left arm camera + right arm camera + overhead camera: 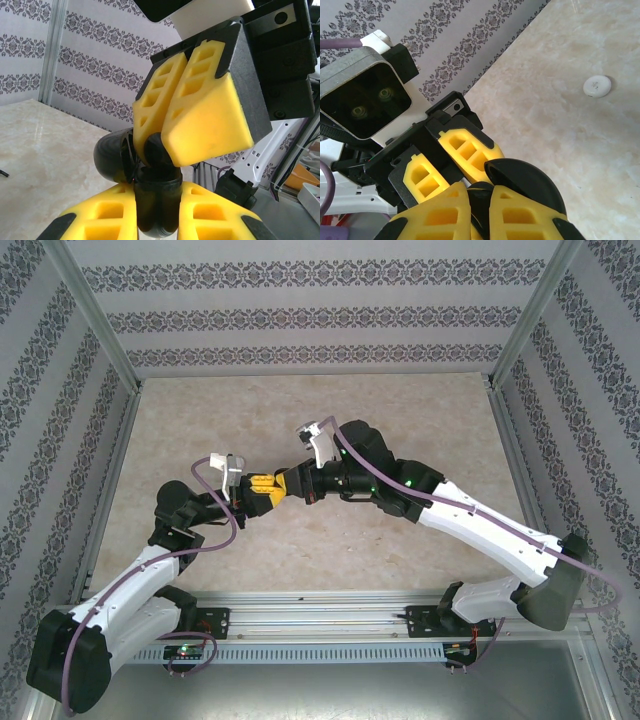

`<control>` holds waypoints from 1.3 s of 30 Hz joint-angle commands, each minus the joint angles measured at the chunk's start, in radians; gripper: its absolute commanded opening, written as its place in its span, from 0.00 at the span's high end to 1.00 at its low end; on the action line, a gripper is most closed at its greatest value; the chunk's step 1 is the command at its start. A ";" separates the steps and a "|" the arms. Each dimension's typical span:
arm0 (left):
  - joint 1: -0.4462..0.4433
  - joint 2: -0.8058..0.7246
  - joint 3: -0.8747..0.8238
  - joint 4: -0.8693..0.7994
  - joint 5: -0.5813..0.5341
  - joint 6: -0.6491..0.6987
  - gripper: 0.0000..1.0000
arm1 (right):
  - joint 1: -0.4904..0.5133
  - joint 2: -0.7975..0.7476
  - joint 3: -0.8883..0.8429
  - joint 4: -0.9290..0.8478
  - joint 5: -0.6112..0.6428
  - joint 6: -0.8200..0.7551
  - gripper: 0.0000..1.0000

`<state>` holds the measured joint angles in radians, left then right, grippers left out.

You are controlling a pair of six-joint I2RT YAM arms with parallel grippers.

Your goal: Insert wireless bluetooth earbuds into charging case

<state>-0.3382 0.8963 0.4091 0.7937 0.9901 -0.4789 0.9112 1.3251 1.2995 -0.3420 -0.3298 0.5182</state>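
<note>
The left gripper clamps the black charging case upright between its fingers, with the lid swung open to the left. The right gripper comes in from the far right, its fingers pinched narrowly on what looks like a black earbud at the case's mouth. Both grippers crowd the opening. A white round case lies well apart on the table.

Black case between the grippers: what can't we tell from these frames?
- Left wrist: black case cavity hidden by right gripper fingers; earbud seated or not, cannot tell.
- Right wrist: case's outer shell faces camera; white round item on table too small to identify.
- Top external: case covered by left gripper and right gripper fingers.
</note>
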 commanded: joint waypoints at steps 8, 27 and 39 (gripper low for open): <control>0.008 -0.044 0.014 0.054 0.004 0.028 1.00 | -0.012 0.031 0.053 -0.092 0.008 -0.007 0.69; 0.006 -0.024 0.016 -0.005 -0.041 0.086 1.00 | -0.026 0.009 0.160 -0.184 0.065 -0.004 0.53; 0.007 0.045 0.037 -0.024 -0.063 0.114 1.00 | -0.271 0.002 0.114 -0.318 0.043 0.088 0.49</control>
<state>-0.3382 0.9298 0.4103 0.7692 0.9333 -0.4004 0.7101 1.3380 1.4319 -0.5976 -0.2783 0.5537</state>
